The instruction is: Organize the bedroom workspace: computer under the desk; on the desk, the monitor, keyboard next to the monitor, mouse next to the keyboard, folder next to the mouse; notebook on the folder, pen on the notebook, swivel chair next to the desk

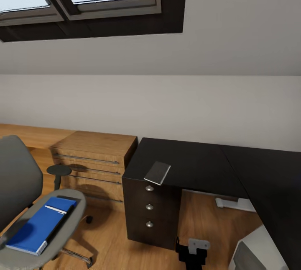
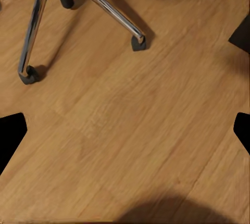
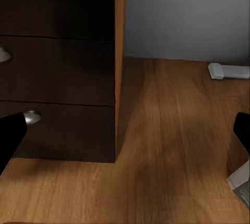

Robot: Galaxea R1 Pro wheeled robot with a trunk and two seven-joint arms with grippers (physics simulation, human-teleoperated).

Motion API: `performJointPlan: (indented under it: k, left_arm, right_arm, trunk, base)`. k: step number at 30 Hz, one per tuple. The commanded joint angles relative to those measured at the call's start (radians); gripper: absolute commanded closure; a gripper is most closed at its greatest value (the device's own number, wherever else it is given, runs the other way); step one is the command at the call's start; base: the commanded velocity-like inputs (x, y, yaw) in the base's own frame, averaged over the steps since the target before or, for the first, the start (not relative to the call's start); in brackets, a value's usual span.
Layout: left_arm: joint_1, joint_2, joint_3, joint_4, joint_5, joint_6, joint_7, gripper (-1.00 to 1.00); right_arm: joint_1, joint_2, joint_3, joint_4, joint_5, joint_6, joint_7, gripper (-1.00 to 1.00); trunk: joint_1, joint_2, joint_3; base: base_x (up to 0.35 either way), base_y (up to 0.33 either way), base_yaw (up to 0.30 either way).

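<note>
Blue folder (image 1: 38,226) lies on the chair (image 1: 25,203) seat at near left, pen (image 1: 55,209) on top, long axis running near-left to far-right; notebook (image 1: 157,172) on the counter (image 1: 196,165). Left gripper (image 2: 125,130), spread empty, is nearer

Chair and desk things
The blue folder (image 1: 35,227) with the pen (image 1: 55,209) lies on the swivel chair (image 1: 25,203); the grey notebook (image 1: 157,172) sits on the black desk (image 1: 200,165).

Left gripper (image 2: 125,130) jaws spread wide and empty, right gripper (image 3: 125,135) jaws likewise apart
</note>
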Motion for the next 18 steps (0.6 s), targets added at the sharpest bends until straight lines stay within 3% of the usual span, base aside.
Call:
performJointPlan:
  k: [1,3,8,10,16,18]
  left_arm:
    - [-0.001,0.001,-0.004,0.002,0.005,-0.001,0.008,-1.00]
    - [-0.001,0.001,-0.002,0.011,0.006,0.002,0.008,-1.00]
    - [-0.001,0.002,-0.002,0.079,0.008,-0.005,0.008,-1.00]
    - [-0.001,0.002,-0.002,0.127,0.009,-0.007,0.007,-1.00]
    - [-0.001,0.002,-0.001,0.212,0.011,-0.016,0.006,-1.00]
    - [-0.001,0.003,0.000,0.230,0.018,-0.047,0.006,-1.00]
  right_arm:
    - [-0.001,0.000,0.006,0.003,0.004,-0.001,-0.009,-1.00]
    - [-0.001,0.000,0.006,0.003,0.005,-0.001,-0.009,-1.00]
    - [0.004,-0.036,0.007,0.004,0.008,0.000,-0.009,-1.00]
    - [0.022,-0.056,0.008,0.004,0.009,0.000,-0.009,-1.00]
    - [0.059,-0.078,0.008,0.003,0.011,-0.007,-0.011,-1.00]
    - [0.081,-0.088,0.008,0.003,0.013,-0.011,-0.011,-1.00]
  trunk:
    - [0.000,-0.001,-0.002]
    - [0.000,-0.001,-0.003]
    - [0.000,-0.001,-0.005]
    - [0.000,-0.001,-0.006]
    - [0.000,-0.001,-0.009]
    - [0.000,-0.001,-0.010]
  base:
    - [0.000,0.000,0.260]
    - [0.000,0.000,0.260]
    - [0.000,0.000,0.260]
    - [0.000,0.000,0.260]
    - [0.000,0.000,0.260]
    - [0.000,0.000,0.260]
